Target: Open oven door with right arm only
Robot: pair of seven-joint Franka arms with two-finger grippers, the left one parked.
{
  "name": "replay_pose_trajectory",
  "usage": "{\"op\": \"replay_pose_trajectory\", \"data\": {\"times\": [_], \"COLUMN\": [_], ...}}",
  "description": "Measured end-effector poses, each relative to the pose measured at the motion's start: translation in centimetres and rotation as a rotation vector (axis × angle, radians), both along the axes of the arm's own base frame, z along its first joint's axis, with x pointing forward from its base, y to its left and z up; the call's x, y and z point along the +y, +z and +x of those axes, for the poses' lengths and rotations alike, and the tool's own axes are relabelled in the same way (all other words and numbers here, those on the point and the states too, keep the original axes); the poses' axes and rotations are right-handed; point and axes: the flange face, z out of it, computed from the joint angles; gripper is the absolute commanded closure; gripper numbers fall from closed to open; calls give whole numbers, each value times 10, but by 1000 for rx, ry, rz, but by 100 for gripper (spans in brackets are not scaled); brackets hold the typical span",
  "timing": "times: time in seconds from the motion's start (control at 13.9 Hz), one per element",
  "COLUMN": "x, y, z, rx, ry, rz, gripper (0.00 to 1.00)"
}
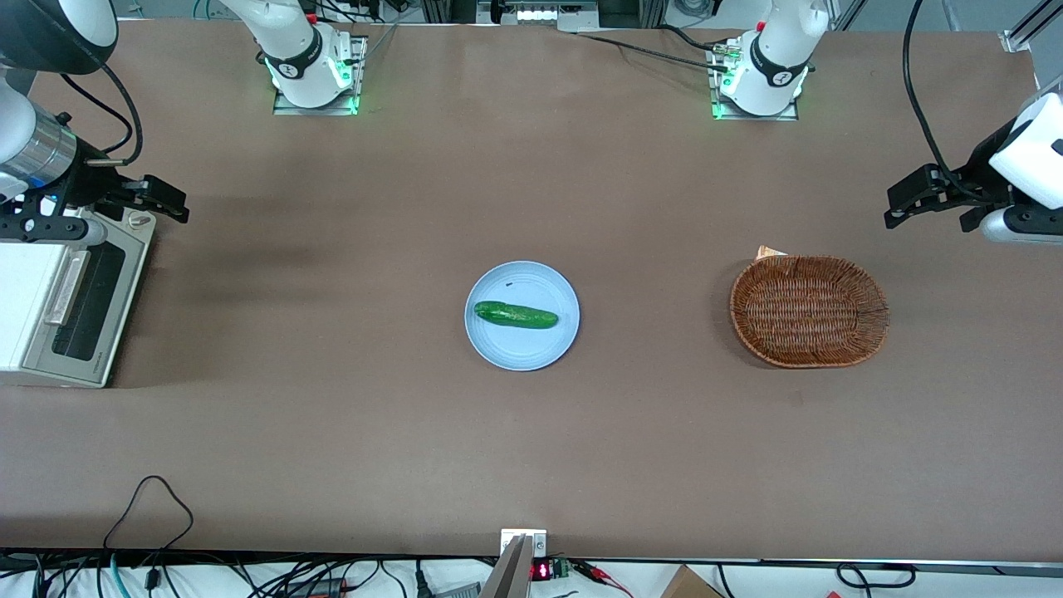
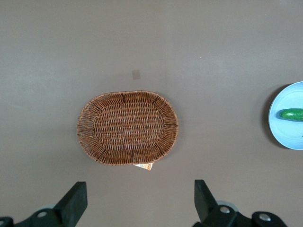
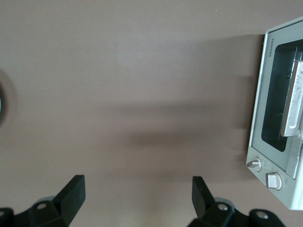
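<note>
A: Nearest the front camera?

B: The table's (image 1: 332, 465) near edge, bare brown mat. Farther in sits the blue plate (image 1: 521, 316) with a cucumber (image 1: 515, 315) on it, and the wicker basket (image 1: 809, 311) lies toward the parked arm's end.

A: Your gripper?

B: My gripper (image 1: 166, 199) hangs just above the oven's (image 1: 33, 316) knob corner, fingers (image 3: 73, 189) spread wide, holding nothing. The right arm (image 1: 33, 154) comes in over the oven's top.

A: And the door?

B: The oven door (image 3: 277, 94) is shut, flat against the silver front. Its bar handle (image 1: 66, 286) runs along the top edge, below me and nearer the front camera than my fingertips. The oven itself stands at my end of the table, front facing the plate.

A: How do I do this step well?

B: I judge I'm in the approach. I need to drop toward the handle, straddle the bar with one finger on each side, close, then pull out and down along the hinge arc. Pulling straight could drag the light oven.

A: Room?

B: Plenty. The mat in front of the door is open, the plate is well apart, so the flap should swing freely. The tight spots are the knobs (image 3: 254, 164) close under me and the oven top beneath my wrist.
</note>
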Motion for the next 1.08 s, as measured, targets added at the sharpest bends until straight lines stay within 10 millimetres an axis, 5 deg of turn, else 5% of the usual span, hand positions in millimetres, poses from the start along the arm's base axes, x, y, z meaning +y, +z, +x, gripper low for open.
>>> {"op": "replay_pose_trajectory", "data": {"times": [0.65, 0.72, 1.01, 1.08], "x": [1, 1, -3, -3], "y": [-2, -2, -2, -1], "z": [1, 1, 1, 1], "rx": [1, 1, 1, 0], "ry": [2, 2, -4, -5], "rz": [-3, -5, -5, -3], "gripper": [2, 12, 88, 100]}}
